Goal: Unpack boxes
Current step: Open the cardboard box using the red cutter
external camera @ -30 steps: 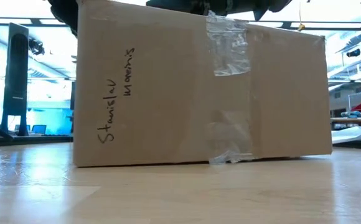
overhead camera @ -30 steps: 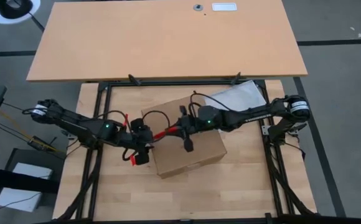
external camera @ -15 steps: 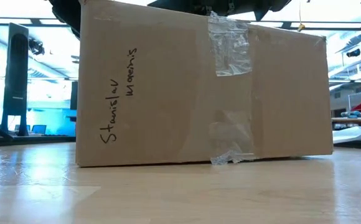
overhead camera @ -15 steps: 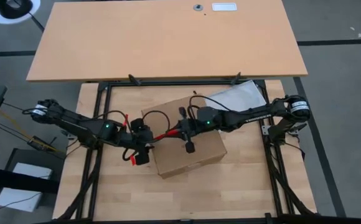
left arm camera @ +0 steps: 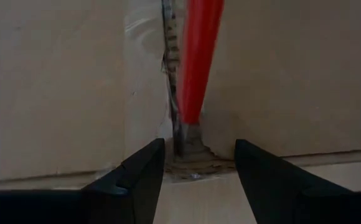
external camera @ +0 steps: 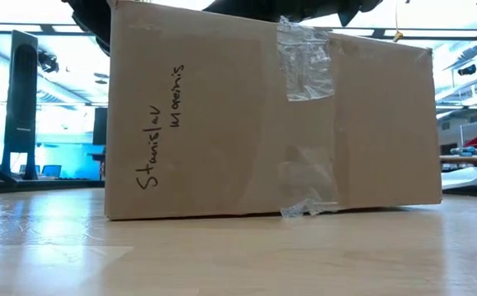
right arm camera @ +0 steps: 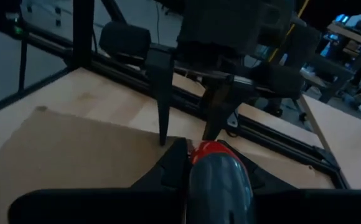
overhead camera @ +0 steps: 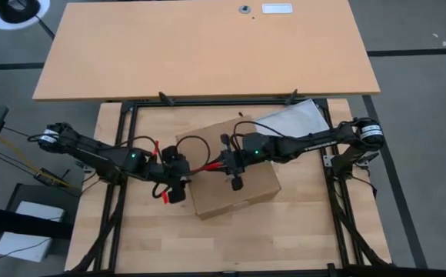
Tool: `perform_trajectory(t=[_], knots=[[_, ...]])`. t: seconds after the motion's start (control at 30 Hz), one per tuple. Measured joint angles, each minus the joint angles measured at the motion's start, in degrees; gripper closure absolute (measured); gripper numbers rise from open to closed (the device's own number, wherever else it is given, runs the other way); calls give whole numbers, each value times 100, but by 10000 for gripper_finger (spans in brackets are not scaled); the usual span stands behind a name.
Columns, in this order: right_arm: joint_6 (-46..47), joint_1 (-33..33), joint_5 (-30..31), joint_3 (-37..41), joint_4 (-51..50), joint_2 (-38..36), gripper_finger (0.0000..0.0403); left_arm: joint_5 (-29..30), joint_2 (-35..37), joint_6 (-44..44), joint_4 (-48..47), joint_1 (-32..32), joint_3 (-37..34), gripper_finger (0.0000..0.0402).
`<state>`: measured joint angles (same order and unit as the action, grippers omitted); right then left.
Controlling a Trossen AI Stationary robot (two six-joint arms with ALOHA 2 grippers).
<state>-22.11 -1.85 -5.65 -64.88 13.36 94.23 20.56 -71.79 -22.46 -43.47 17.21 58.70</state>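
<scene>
The right gripper [overhead camera: 224, 162], clamped on a red box cutter [left arm camera: 196, 56], slits the carton [external camera: 271, 115] seam (left gripper [left arm camera: 199, 163] spread at the edge), likely drawing onward next.

A robotics lab in a big open hall.

Two dark arms hang from a black metal frame [overhead camera: 128, 146] bolted round a pale wood table [overhead camera: 300, 231], with a bare desk [overhead camera: 200, 46] behind on grey carpet tiles. Looking level across, there are high ceilings, wide bright windows and a tall dark stand [external camera: 20, 99].
</scene>
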Motion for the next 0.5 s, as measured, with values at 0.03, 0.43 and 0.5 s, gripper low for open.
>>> perform_trajectory(t=[0.03, 0.43, 0.5], knots=[[-11, -2, 28, 0, -79, -41, 347, 12, 0, -52, -25, -1, 0, 193], [262, 7, 314, 40, -1796, -1073, 347, 140, 7, -385, -290, -2, 20, 193], [665, 2, 325, 30, -2145, -1323, 347, 194, 7, -400, -238, -2, 17, 193]])
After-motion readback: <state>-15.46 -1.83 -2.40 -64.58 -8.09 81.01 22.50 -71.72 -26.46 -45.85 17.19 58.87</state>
